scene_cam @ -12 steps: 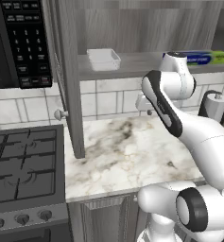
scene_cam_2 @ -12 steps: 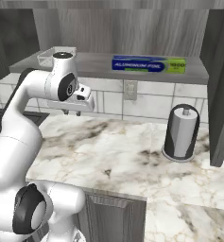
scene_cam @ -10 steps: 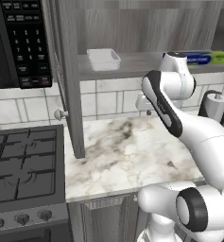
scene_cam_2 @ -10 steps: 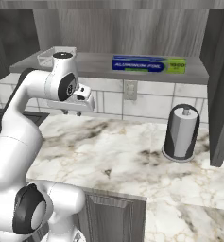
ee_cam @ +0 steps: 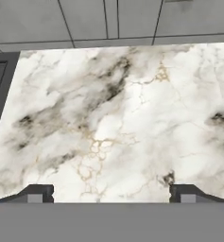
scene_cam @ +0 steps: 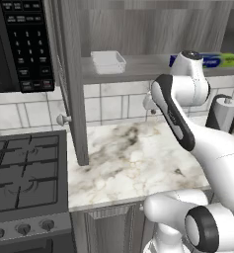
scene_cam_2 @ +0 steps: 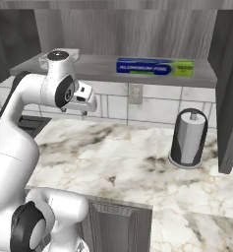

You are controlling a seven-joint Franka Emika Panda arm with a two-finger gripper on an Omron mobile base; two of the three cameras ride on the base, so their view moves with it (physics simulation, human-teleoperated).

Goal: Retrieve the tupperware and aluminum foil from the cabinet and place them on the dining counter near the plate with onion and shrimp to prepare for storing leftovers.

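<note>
Gripper (ee_cam: 111,194) spread wide, nothing held, pointed down at the marble worktop (ee_cam: 123,118), evidently staged before any reach upward. Above it on the shelf of the open cabinet (scene_cam: 74,99): tupperware (scene_cam: 108,61) up and to the left, aluminum foil (scene_cam_2: 154,67) up and to the right, lying lengthwise. "ALUMINUM FOIL" legible on box. Dark paper-towel cylinder (scene_cam_2: 188,137) well off to the right.

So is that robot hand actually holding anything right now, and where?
Nothing is held. The gripper is open, its fingertips wide apart over bare marble worktop. The tupperware and aluminum foil sit on the cabinet shelf.
</note>
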